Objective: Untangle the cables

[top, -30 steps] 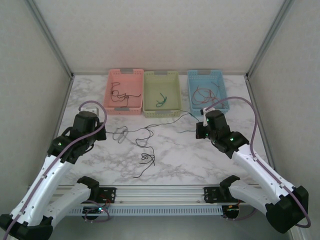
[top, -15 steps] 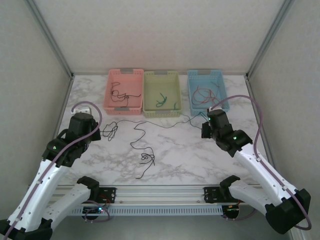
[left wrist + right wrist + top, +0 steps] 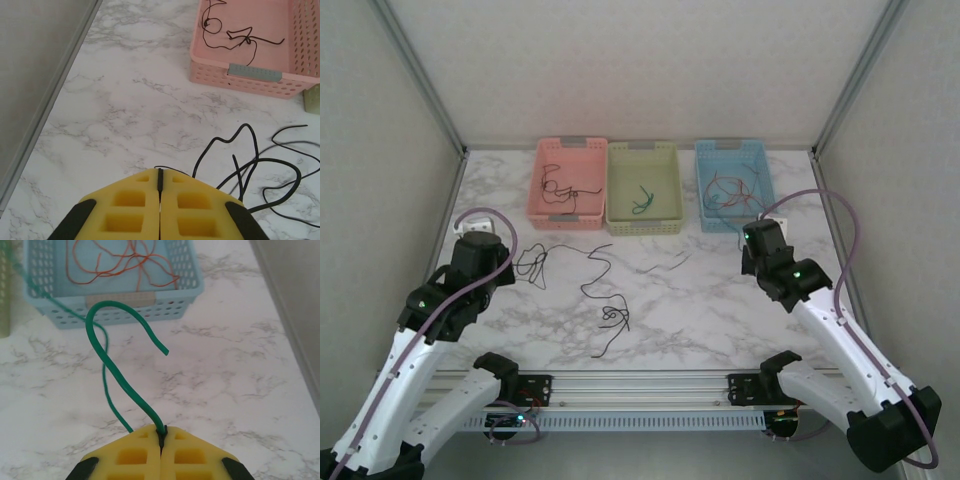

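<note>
Near opposite side edges of the tabletop [image 3: 720,310], the left tool [image 3: 160,172] is clamped on a black cable [image 3: 245,126], and the right tool [image 3: 162,432] on a green cable [image 3: 116,303].

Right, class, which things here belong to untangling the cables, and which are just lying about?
In the job: left pincer, shut on a black cable; right pincer, shut on a green cable; loose black strands on the table.
Lying about: pink basket, green basket, blue basket.
</note>
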You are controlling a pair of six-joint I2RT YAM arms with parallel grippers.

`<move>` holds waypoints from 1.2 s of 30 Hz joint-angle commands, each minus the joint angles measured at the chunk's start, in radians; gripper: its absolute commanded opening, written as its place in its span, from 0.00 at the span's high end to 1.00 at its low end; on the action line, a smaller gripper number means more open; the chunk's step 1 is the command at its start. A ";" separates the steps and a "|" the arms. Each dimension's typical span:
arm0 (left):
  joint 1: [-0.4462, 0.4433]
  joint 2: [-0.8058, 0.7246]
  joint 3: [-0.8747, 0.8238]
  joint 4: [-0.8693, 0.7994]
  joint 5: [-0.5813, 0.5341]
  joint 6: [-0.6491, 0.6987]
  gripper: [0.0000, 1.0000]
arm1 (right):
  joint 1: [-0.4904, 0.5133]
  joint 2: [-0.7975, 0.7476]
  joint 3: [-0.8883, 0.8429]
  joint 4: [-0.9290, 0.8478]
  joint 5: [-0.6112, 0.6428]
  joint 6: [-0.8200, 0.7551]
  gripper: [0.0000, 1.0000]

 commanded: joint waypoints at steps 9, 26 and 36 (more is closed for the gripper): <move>0.008 -0.027 -0.001 0.002 0.076 0.002 1.00 | -0.035 -0.091 0.052 0.032 -0.115 0.020 1.00; 0.008 -0.016 -0.026 0.038 0.165 0.007 1.00 | -0.036 0.241 0.247 0.379 -0.527 0.182 1.00; 0.008 -0.010 -0.030 0.041 0.164 0.008 1.00 | -0.011 0.753 0.609 0.415 -0.533 0.255 1.00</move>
